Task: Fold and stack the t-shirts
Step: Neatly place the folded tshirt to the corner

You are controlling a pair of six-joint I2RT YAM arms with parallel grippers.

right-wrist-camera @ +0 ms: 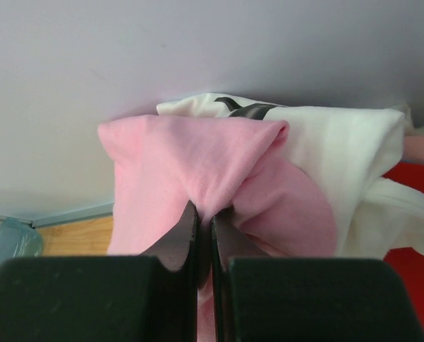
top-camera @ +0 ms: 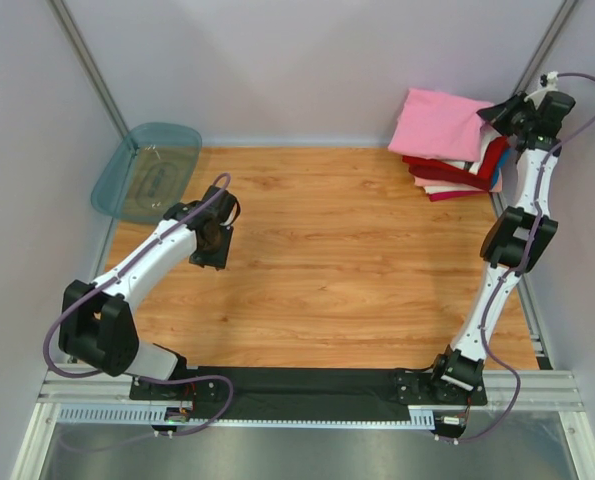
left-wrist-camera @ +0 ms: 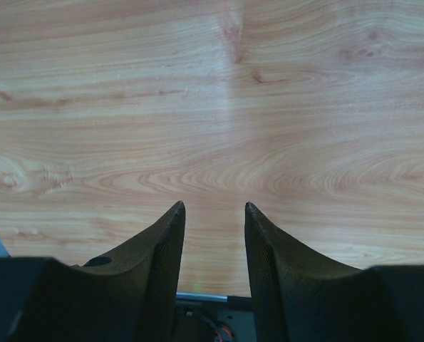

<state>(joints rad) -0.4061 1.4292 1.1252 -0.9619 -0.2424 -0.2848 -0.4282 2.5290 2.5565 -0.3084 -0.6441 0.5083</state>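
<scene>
A folded pink t-shirt (top-camera: 439, 122) lies on top of a stack of folded t-shirts (top-camera: 455, 176), white and red, at the far right corner of the table. My right gripper (top-camera: 499, 116) is at the stack's right edge, shut on a fold of the pink t-shirt (right-wrist-camera: 197, 167). Under the pink cloth a white shirt with black print (right-wrist-camera: 340, 142) shows, with red cloth (right-wrist-camera: 411, 185) to its right. My left gripper (top-camera: 211, 250) hangs open and empty over bare wood at the left; its fingers (left-wrist-camera: 165, 249) frame only the tabletop.
A clear teal plastic tray (top-camera: 147, 170) leans at the far left corner, and its corner shows in the right wrist view (right-wrist-camera: 8, 246). Grey walls close in the back and sides. The wooden table (top-camera: 347, 260) lies between the arms.
</scene>
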